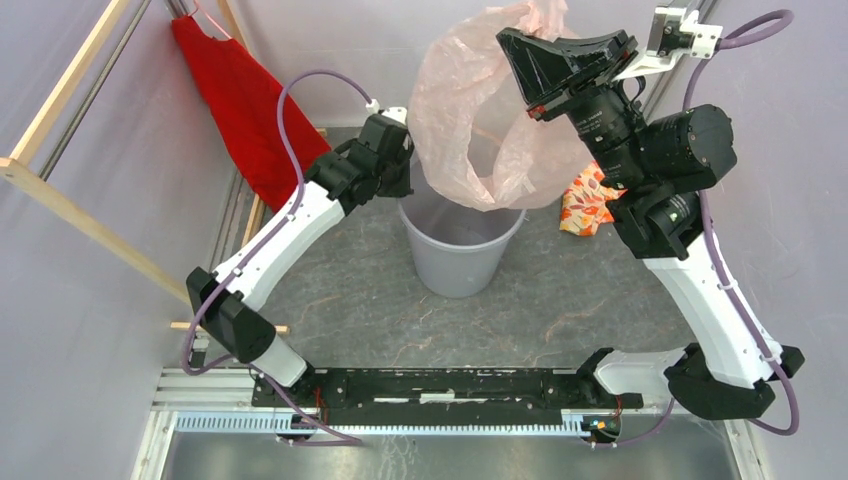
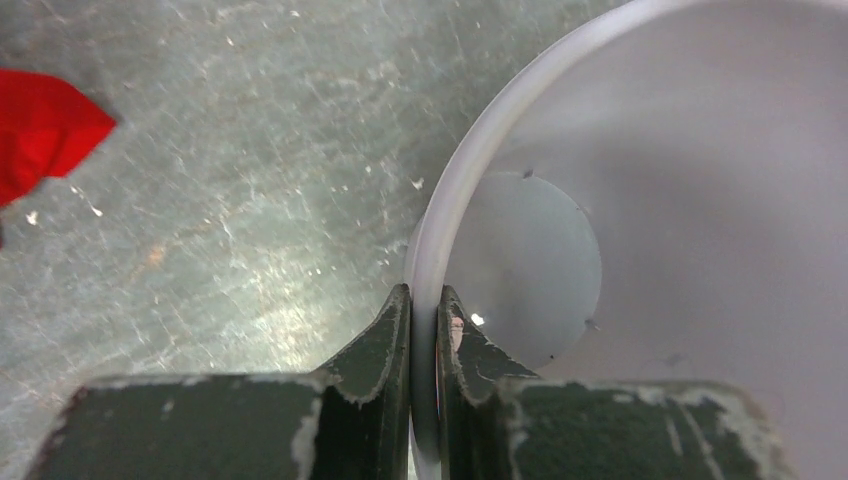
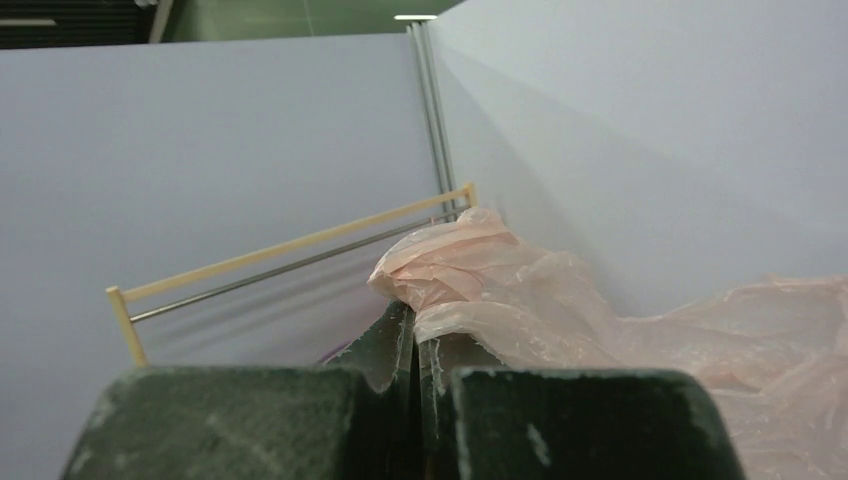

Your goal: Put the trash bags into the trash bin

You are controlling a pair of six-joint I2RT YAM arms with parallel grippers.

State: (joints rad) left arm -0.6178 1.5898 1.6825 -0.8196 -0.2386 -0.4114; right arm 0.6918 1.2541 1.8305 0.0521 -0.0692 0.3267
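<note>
The light grey trash bin [image 1: 462, 262] stands upright at the table's middle. My left gripper [image 1: 400, 160] is shut on its rim at the far left side; in the left wrist view the rim [image 2: 470, 170] runs between my gripper [image 2: 425, 300]. The pale pink trash bag [image 1: 470, 110] hangs high above the bin, its lower end hanging free. My right gripper [image 1: 535, 50] is raised and shut on the bag's top; in the right wrist view the bag [image 3: 520, 290] bunches at my gripper [image 3: 416, 318].
A red garment [image 1: 235, 100] hangs at the back left from a wooden rail [image 1: 60, 190]; it also shows in the left wrist view [image 2: 40, 130]. An orange floral cloth [image 1: 588, 200] lies right of the bin, partly behind the right arm. Grey walls enclose the table.
</note>
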